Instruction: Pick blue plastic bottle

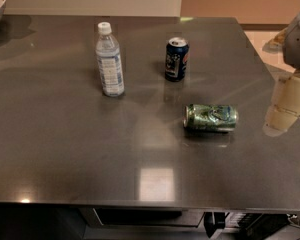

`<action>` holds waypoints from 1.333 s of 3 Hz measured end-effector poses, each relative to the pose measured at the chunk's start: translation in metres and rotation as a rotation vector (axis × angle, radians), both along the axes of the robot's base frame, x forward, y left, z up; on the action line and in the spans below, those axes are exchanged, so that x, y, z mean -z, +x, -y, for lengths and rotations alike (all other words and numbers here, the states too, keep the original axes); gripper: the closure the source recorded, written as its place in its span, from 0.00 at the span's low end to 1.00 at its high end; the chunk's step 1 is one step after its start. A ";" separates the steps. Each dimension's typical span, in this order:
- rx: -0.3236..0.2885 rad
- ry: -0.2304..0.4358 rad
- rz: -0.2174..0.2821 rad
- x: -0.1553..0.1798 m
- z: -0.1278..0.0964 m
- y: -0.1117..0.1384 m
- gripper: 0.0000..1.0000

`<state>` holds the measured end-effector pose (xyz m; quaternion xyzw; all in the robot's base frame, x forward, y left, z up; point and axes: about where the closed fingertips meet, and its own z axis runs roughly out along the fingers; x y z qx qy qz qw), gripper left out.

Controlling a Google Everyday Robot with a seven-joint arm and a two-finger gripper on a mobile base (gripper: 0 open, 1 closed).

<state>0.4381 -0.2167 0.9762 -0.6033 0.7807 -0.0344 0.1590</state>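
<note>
You are looking at the blue plastic bottle standing upright on the left-centre part of the dark table, white cap on. It is standing well apart from the dark blue soda can upright to its right and the green can lying on its side nearer the front. The gripper is hanging at the right edge of the view, above the table's right side and far from the bottle, and its jaws are wide open. You are probably dealing with a light, thin-walled thing: the sides are likely giving under a hard squeeze, and the smooth label is likely making it slippery. Being tall and slim, it is liable to tip at a sideways nudge. You are best aiming for the labelled middle of the body, below the shoulder, coming in level and closing only firmly enough to keep it from sliding.
</note>
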 end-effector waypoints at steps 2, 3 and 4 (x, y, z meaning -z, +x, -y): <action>-0.014 0.010 0.004 -0.001 -0.005 0.004 0.00; -0.037 0.076 0.023 -0.002 -0.027 0.026 0.00; -0.054 0.157 0.044 -0.001 -0.067 0.058 0.00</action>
